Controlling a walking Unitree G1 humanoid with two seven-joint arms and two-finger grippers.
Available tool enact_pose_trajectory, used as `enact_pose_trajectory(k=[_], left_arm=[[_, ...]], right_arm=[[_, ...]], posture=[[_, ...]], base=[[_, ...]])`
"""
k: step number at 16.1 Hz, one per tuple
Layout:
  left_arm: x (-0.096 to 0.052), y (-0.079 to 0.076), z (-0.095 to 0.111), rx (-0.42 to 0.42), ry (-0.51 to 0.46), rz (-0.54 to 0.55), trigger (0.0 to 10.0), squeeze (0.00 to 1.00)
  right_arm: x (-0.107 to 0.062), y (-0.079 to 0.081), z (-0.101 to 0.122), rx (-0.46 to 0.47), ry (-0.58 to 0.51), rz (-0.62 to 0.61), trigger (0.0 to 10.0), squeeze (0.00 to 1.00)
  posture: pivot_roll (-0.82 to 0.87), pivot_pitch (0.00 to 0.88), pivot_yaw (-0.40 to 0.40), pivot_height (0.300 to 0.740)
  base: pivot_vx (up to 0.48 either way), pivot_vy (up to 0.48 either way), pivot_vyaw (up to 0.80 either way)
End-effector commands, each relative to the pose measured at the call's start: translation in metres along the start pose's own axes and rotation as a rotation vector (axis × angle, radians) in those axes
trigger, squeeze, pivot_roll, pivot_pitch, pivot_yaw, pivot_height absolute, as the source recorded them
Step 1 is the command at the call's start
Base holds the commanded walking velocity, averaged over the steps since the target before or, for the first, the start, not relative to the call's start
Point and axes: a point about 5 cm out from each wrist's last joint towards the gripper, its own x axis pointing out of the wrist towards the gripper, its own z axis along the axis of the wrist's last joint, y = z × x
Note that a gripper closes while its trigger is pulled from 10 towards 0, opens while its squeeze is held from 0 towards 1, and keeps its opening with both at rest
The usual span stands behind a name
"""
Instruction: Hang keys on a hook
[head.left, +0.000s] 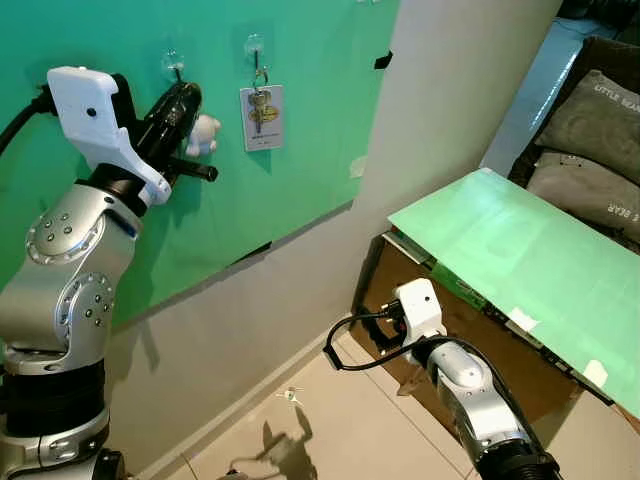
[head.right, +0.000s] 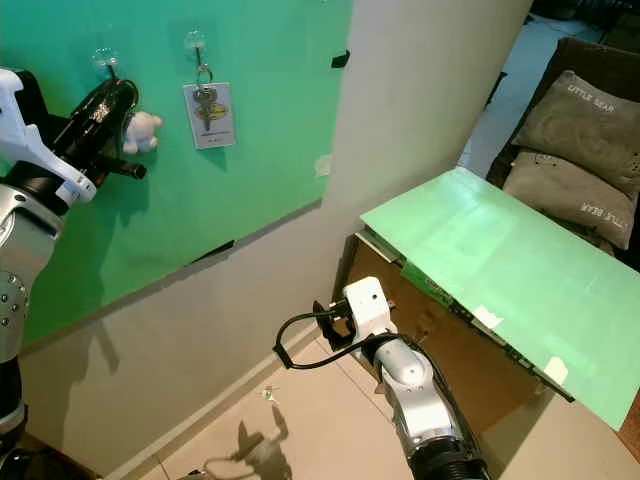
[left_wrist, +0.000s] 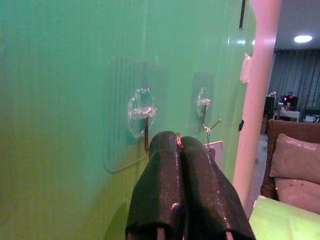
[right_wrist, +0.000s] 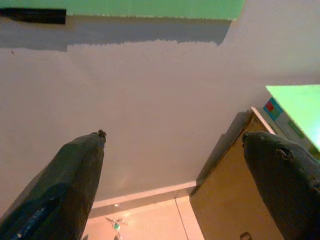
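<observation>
Two clear stick-on hooks sit on the green board (head.left: 300, 150). The right hook (head.left: 256, 45) carries keys with a white tag (head.left: 261, 115). My left gripper (left_wrist: 178, 142) is raised to the board, its tips just below the left hook (left_wrist: 145, 131). It is shut on a thin metal key ring (left_wrist: 178, 138), and a small white bear charm (head.left: 205, 133) hangs beside the fingers. The ring's position relative to the hook cannot be made out. My right gripper (right_wrist: 172, 135) is held well above the floor, open and holding nothing.
A brown box with a green top (head.left: 520, 260) stands at the right, close to my right arm. Behind it is a dark sofa with grey cushions (head.left: 590, 130). A small shiny object (head.left: 290, 395) lies on the tiled floor by the beige wall.
</observation>
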Motion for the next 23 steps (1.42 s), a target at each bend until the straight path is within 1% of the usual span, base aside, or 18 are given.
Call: enact_pose_trajectory(k=[1,3,4,6,7,8,9,11,14,17,19,20,21,23], left_arm=[[0.004,-0.001,0.007,0.001,-0.034,0.002,10.0,0.0],[0.003,0.002,0.006,-0.015,-0.03,0.013,10.0,0.0],[0.003,0.003,0.005,-0.021,-0.027,0.023,10.0,0.0],[0.002,0.006,0.003,-0.037,-0.021,0.038,10.0,0.0],[0.001,0.007,0.002,-0.041,-0.019,0.04,10.0,0.0],[0.001,0.01,-0.001,-0.063,-0.008,0.052,10.0,0.0],[0.0,0.01,-0.002,-0.069,-0.003,0.054,10.0,0.0],[0.0,0.012,-0.007,-0.108,0.018,0.067,10.0,0.0],[0.0,0.019,-0.011,-0.169,0.023,0.098,10.0,0.0],[-0.001,0.023,-0.01,-0.185,0.014,0.119,10.0,0.0],[-0.001,0.022,-0.012,-0.183,0.024,0.117,10.0,0.0],[-0.001,0.021,-0.015,-0.163,0.041,0.117,10.0,0.0],[-0.001,0.018,-0.019,-0.122,0.066,0.112,10.0,0.0],[0.0,0.013,-0.021,-0.07,0.078,0.096,10.0,0.0]], right_arm=[[-0.003,-0.006,0.001,-0.02,-0.003,-0.02,10.0,0.23],[-0.003,-0.006,0.002,-0.02,-0.004,-0.019,10.0,0.23],[-0.003,-0.005,0.005,-0.018,-0.02,-0.01,10.0,0.23],[-0.003,0.0,0.019,-0.027,-0.089,0.037,10.0,0.23],[-0.003,0.001,0.022,-0.026,-0.102,0.048,10.0,0.23],[-0.003,0.005,0.032,-0.029,-0.143,0.081,10.0,0.23],[-0.003,0.006,0.036,-0.031,-0.157,0.094,10.0,0.24],[-0.003,0.016,0.05,-0.034,-0.212,0.155,10.0,0.24],[-0.005,0.028,0.065,-0.036,-0.272,0.237,10.0,0.24],[-0.006,0.03,0.075,-0.058,-0.299,0.266,10.0,0.24],[-0.007,0.031,0.075,-0.058,-0.296,0.273,10.0,0.23],[-0.007,0.033,0.078,-0.056,-0.308,0.28,10.0,0.24],[-0.008,0.033,0.086,-0.057,-0.343,0.289,10.0,0.23],[-0.009,0.034,0.094,-0.052,-0.373,0.294,10.0,0.24]], posture=[[0.01,0.0,-0.044,0.74],[0.01,0.0,-0.045,0.74],[0.01,0.0,-0.045,0.74],[0.01,0.0,-0.045,0.74],[0.01,0.0,-0.045,0.74],[0.01,0.0,-0.049,0.74],[0.01,0.0,-0.049,0.74],[0.01,0.0,-0.047,0.74],[0.01,0.0,-0.045,0.74],[0.01,0.0,-0.045,0.74],[0.01,0.0,-0.045,0.74],[0.01,0.0,-0.047,0.74],[0.01,0.0,-0.047,0.74],[0.01,0.0,-0.047,0.74]], base=[[0.0,0.0,0.0],[0.0,0.0,0.0],[0.0,0.0,0.0],[0.0,0.0,0.0],[0.0,0.0,0.0],[0.0,0.0,0.0],[0.0,0.0,0.0],[0.0,0.0,0.0],[0.0,0.0,0.0],[0.0,0.0,0.0],[0.0,0.0,0.0],[0.0,0.0,0.0],[0.0,0.0,0.0],[0.0,0.0,0.0]])
